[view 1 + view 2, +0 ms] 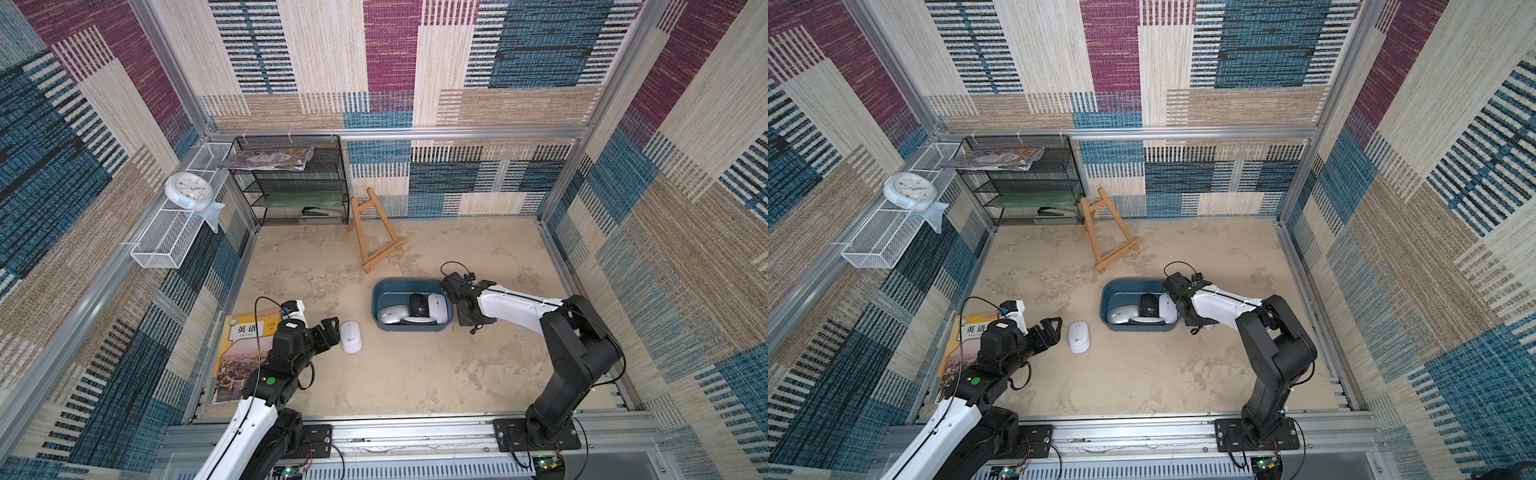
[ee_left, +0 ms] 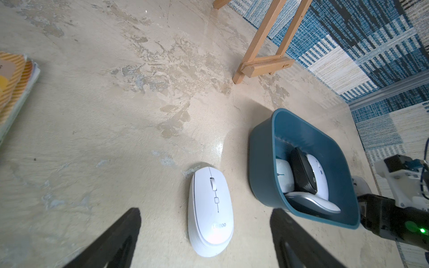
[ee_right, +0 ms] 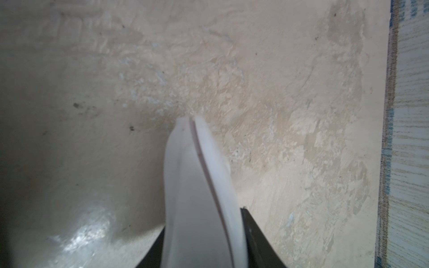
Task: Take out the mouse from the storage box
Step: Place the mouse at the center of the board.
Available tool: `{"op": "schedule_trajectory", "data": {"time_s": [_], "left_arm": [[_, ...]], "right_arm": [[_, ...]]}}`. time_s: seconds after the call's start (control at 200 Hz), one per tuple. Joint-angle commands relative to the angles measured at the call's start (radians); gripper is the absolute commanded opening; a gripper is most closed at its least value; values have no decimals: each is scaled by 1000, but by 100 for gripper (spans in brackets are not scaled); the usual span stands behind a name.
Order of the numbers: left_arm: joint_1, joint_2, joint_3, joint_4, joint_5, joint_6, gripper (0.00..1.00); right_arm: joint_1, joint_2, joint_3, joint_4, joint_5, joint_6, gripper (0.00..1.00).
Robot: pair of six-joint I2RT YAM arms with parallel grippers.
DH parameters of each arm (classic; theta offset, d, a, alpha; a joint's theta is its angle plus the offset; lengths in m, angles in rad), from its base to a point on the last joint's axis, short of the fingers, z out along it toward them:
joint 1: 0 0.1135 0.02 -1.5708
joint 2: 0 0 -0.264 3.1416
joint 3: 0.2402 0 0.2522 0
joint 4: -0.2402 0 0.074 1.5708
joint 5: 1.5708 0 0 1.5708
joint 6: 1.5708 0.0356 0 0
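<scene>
While the mouse (image 3: 197, 174) was pinched edgewise by the right gripper (image 3: 202, 234) at lower centre, a low, flat release was advised.

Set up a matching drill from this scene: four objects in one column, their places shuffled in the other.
Things:
1. textbook
2. black mouse
3. clock
4. stapler

Places:
A. bottom shelf of the black mesh rack
B. inside the storage box
C. on the table, partly under the left arm
D. on top of the white wire basket

Pairs: 1-C, 2-B, 3-D, 4-A
</scene>
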Motion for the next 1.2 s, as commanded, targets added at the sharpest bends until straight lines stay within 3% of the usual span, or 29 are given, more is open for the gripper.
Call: {"op": "schedule_trajectory", "data": {"time_s": [0.0,0.541,0.947,1.192], "left_arm": [[2,-8,0,17,4,5,91],[1,-4,5,-3,-25,16,91],[1,53,5,6,12,36,92],[-18,132,104,-55,95,-85,92]], "right_arm": [[8,5,0,-18,16,17,49],[96,-48,11,8,1,33,65],[97,-423,-31,74,-15,-77,72],[98,-604,-179,253,-91,-120,74]]}}
